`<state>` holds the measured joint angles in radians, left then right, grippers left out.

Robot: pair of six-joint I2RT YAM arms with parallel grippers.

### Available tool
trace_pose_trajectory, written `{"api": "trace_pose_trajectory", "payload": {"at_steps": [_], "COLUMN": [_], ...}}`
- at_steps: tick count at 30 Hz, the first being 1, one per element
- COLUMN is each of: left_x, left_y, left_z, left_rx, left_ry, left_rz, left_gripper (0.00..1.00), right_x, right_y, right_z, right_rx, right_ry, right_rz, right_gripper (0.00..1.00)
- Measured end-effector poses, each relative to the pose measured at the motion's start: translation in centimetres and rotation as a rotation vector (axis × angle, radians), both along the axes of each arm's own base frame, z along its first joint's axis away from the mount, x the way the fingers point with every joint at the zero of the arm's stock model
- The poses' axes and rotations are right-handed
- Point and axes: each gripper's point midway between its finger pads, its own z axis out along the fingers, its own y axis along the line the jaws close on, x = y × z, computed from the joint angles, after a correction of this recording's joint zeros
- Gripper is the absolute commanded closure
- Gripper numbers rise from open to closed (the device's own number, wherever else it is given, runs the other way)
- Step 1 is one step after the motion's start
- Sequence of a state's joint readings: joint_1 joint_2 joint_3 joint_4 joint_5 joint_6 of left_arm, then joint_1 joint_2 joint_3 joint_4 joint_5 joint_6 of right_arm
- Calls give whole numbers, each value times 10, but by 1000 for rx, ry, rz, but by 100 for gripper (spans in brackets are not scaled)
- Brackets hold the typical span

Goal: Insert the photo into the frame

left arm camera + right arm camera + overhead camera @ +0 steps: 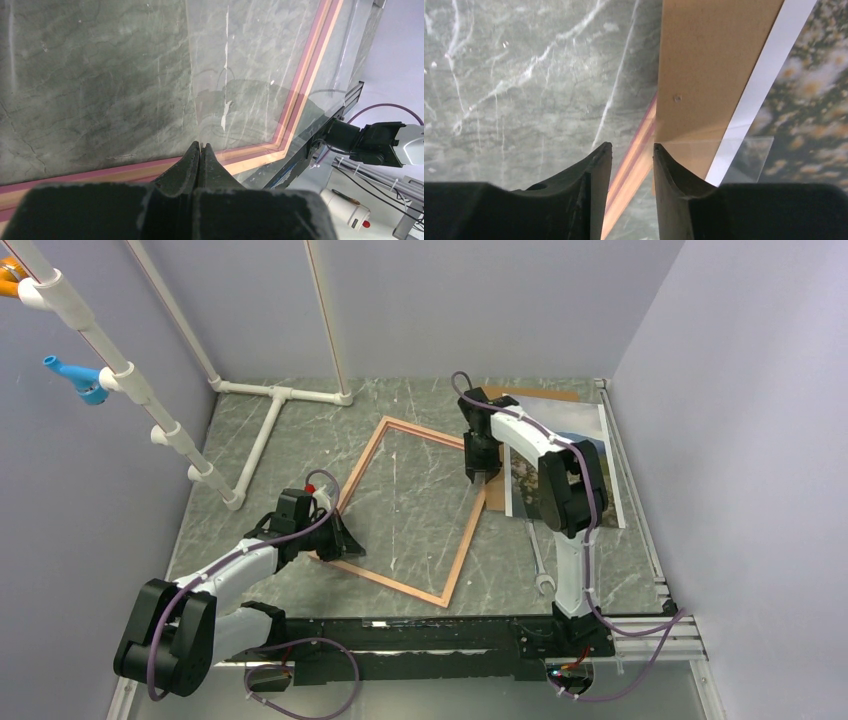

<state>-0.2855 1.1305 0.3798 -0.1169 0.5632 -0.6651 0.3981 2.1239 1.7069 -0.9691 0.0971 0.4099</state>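
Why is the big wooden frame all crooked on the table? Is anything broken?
The frame lies turned cornerwise on the table, not square with its edges, and its right corner reaches the brown board under the photo. That is the only odd thing; nothing looks broken or spilled.

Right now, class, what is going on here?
An empty frame lies flat on the table. The left gripper, shut, has its tips at the frame's left corner; the right gripper stands open over its right edge. The photo lies outside it, on a brown board.
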Motion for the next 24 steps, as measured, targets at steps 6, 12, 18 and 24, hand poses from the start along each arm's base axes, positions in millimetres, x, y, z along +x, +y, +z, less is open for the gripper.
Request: {"api": "trace_pose_trajectory", "payload": {"at_steps": [6, 12, 18, 24], "left_x": [-2, -6, -15, -18], "left_y": [-2, -5, -13, -15], "left_z": [1, 0, -2, -3], "left_rx": [-6, -2, 8, 11], "left_ry": [-8, -15, -18, -16], "left_rz": [-24, -55, -111, -129], "left_gripper": [100, 100, 100, 100], "right_x": [-19, -44, -59, -68], "right_y": [-2, 2, 17, 25], "right_z": [7, -2, -1, -2], "right_rx": [68, 147, 256, 314], "right_ry": [30, 85, 120, 152], "right_rz": [-4, 0, 14, 13], "right_gripper": [54, 53, 53, 54]}}
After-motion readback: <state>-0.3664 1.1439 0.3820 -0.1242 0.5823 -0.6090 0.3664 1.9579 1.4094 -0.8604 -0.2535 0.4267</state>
